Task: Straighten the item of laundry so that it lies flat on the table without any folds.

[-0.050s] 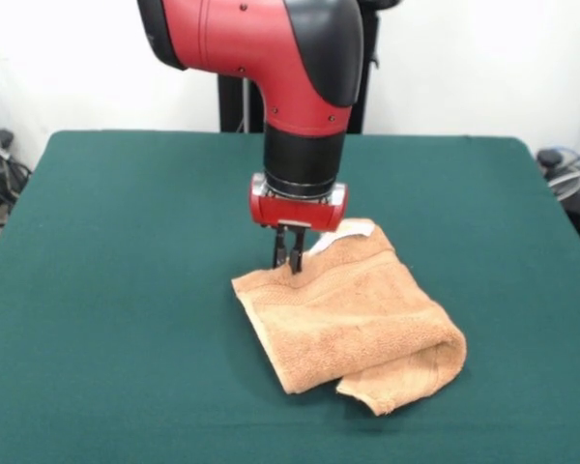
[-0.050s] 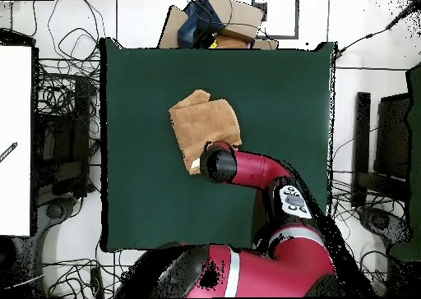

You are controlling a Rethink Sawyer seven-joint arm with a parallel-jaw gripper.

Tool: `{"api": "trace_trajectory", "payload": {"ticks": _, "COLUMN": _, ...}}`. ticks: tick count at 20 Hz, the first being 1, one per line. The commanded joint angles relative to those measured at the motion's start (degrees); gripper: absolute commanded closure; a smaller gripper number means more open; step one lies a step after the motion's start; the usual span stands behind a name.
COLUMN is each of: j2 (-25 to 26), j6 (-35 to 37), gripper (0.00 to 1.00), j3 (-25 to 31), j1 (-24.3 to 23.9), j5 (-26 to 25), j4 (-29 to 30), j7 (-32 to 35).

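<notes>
The item of laundry (image 1: 353, 314) is a tan terry towel lying folded over on itself on the green table (image 1: 97, 290), with a thick rolled fold at its front right corner. A small white tag (image 1: 356, 229) shows at its far edge. My gripper (image 1: 288, 259) points straight down at the towel's far left edge, its two dark fingers close together and pinched on the cloth. In the overhead view the towel (image 2: 204, 121) lies near the middle of the table (image 2: 148, 189), and the arm's wrist (image 2: 219, 163) covers the gripper and the towel's edge beneath it.
Cables and dark equipment (image 2: 66, 131) crowd the floor on both sides of the table. A cardboard box and a bag (image 2: 215, 23) sit beyond the table's edge opposite the robot. A white surface (image 2: 15, 140) lies at the left.
</notes>
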Motion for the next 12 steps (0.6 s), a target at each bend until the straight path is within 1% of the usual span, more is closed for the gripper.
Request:
{"api": "trace_trajectory", "payload": {"ticks": 1, "j2": -1.8, "j6": -3.5, "gripper": 1.00, "j3": 2.3, "j1": 0.6, "j5": -0.7, "j4": 5.1, "j7": 9.7}}
{"api": "trace_trajectory", "payload": {"ticks": 12, "j2": -4.8, "j6": -5.1, "gripper": 1.00, "j3": 2.1, "j1": 0.7, "j5": 0.4, "j4": 9.9, "j7": 11.8}}
